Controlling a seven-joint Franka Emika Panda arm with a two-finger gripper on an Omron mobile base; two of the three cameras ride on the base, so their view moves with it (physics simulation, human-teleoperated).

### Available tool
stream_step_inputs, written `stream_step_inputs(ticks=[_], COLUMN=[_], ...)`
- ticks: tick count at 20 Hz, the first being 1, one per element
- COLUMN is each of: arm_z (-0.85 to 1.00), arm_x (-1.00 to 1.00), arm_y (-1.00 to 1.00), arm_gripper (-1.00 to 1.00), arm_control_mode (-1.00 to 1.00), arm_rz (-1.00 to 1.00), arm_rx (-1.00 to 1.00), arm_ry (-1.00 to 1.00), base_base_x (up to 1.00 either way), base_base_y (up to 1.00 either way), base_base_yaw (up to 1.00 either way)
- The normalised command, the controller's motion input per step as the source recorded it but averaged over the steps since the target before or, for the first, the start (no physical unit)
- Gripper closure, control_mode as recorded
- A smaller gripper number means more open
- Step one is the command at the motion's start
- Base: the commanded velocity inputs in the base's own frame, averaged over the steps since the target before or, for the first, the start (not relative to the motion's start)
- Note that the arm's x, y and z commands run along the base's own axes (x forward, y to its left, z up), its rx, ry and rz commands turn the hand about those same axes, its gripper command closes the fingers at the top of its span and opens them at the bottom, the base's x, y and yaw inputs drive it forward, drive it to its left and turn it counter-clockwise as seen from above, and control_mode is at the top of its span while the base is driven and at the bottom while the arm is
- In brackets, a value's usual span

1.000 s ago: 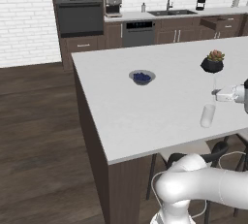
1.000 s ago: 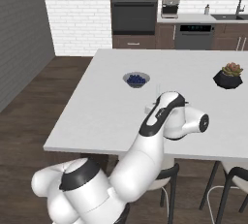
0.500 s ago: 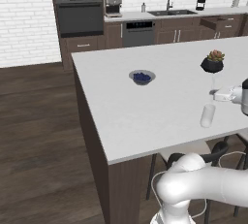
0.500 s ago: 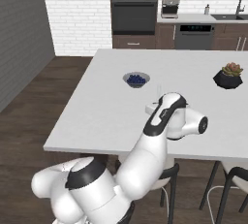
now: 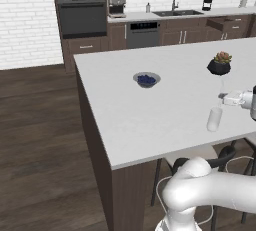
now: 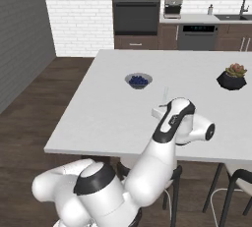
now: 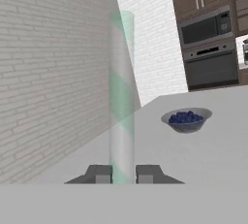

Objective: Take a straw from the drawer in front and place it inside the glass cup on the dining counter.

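Observation:
My gripper (image 7: 122,173) is shut on the straw (image 7: 121,92), a thin, pale whitish-green stick that rises upright from between the two finger tips. In the right base view the gripper (image 6: 158,109) hovers over the white dining counter (image 6: 113,118), and the straw (image 6: 165,95) sticks up from it. The glass cup (image 5: 215,119) stands upright on the dining counter (image 5: 150,115) near its front right edge. My gripper (image 5: 226,97) hangs just above the cup and slightly beyond it. A dark brown drawer (image 5: 221,23) stands pulled out in the far back cabinets.
A grey bowl with blue contents (image 5: 146,79) sits mid-counter. A dark plant pot (image 5: 220,65) stands behind the cup. Dark stools (image 6: 236,182) are tucked under the counter's near edge. The oven wall (image 5: 82,17) and a sink worktop (image 5: 175,12) lie beyond.

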Motion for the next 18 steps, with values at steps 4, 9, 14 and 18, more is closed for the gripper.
stream_step_inputs(ticks=[4, 9, 14, 18], arm_z=[-0.06, -0.12, -0.11, -0.06], arm_x=[0.01, 0.06, 0.08, 0.12], arm_y=[-0.14, -0.02, -0.04, -0.08], arm_gripper=[1.00, 1.00, 1.00, 1.00], arm_control_mode=[-1.00, -1.00, -1.00, -1.00], arm_rz=[0.00, 0.00, 0.00, 0.00], arm_rx=[0.02, 0.00, 0.00, 0.01], arm_ry=[0.00, 0.00, 0.00, 0.00], base_base_x=[0.00, 0.00, 0.00, 0.00], base_base_y=[0.00, 0.00, 0.00, 0.00], base_base_yaw=[0.00, 0.00, 0.00, 0.00])
